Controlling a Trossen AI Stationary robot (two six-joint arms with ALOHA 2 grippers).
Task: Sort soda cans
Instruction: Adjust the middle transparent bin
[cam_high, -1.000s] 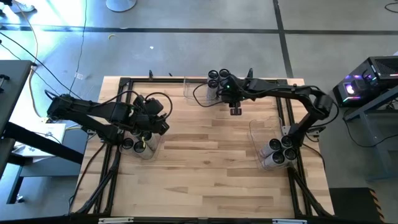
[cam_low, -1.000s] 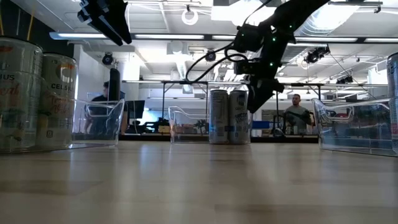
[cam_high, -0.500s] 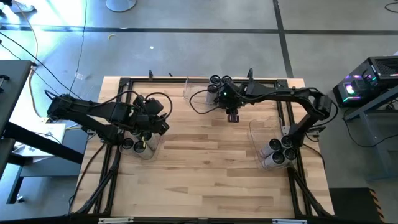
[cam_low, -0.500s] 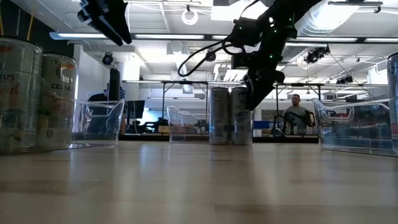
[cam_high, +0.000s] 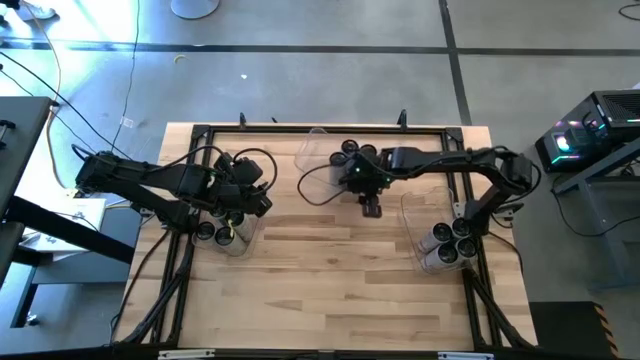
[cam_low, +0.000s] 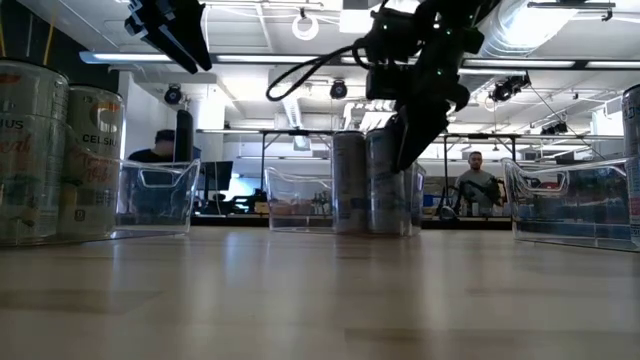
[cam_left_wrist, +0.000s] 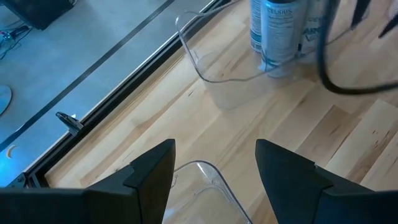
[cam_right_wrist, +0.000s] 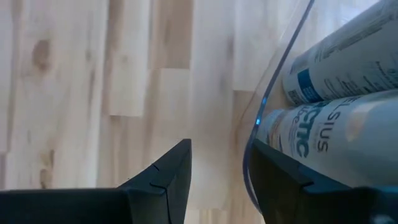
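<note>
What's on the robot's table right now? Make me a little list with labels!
Table: light wooden table
Back cans: silvery-grey soda cans with dark round tops, upright in the clear plastic back bin
Left cans: left cans in the left bin
Right cans: right cans in the right bin
Left tool: left tool open, empty, above the left bin
Right tool: right tool open, fingers either side of the back bin's wall
</note>
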